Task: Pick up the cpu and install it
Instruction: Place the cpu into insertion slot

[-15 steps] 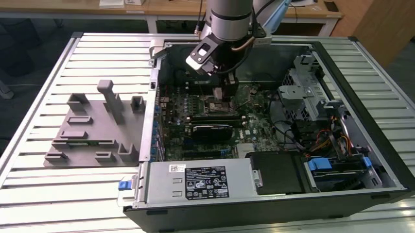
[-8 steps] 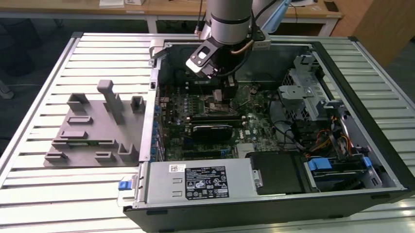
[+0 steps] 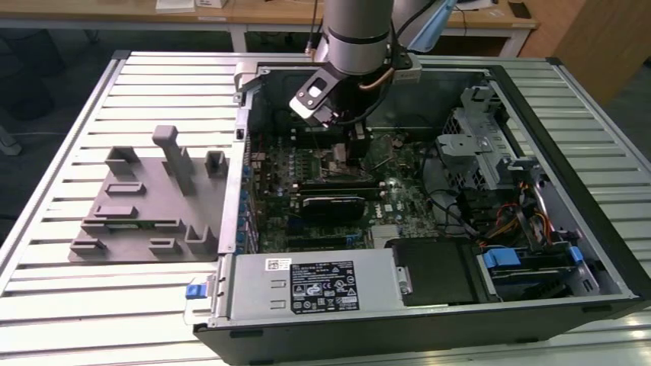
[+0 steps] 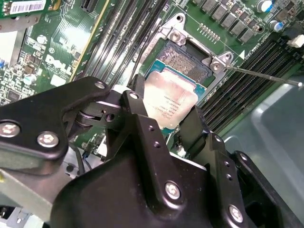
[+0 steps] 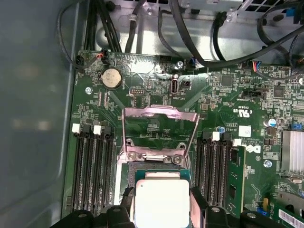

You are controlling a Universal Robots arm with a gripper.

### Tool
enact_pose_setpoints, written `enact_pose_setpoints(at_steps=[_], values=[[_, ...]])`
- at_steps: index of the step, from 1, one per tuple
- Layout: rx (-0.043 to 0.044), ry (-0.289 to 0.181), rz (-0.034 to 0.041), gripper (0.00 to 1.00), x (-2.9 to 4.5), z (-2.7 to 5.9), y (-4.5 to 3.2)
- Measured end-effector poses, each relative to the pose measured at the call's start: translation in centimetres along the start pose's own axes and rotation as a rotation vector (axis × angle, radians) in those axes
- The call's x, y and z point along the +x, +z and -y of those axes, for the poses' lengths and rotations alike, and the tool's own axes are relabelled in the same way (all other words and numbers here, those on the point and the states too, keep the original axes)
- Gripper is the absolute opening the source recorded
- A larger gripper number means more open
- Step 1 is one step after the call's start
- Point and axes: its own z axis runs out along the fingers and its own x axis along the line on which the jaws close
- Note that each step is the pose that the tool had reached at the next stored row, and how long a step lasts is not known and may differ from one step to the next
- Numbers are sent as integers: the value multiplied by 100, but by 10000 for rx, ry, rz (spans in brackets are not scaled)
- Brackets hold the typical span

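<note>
1 slatted table [image 3: 61, 99] carries 1 open PC case [image 3: 428, 335] at the exterior view's right and 1 grey holder block [image 3: 142, 206] at its left. Case contains 1 motherboard [image 3: 407, 202]. 1 arm [image 3: 356, 30] enters at upper centre. 1 gripper [image 3: 343, 126]: fingers clamped on 1 cpu [image 4: 171, 102]. Cpu: square, flat, pale silver top w/ faint print, held tilted over 1 open socket [image 4: 183, 61]. Contact w/ socket: cannot tell. Load frame [image 5: 159, 112] is swung open.
</note>
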Motion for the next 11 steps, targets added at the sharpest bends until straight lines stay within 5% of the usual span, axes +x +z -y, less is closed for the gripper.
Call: enact_pose_setpoints(at_steps=[11], values=[[3, 90, 21, 54, 3, 17, 91]])
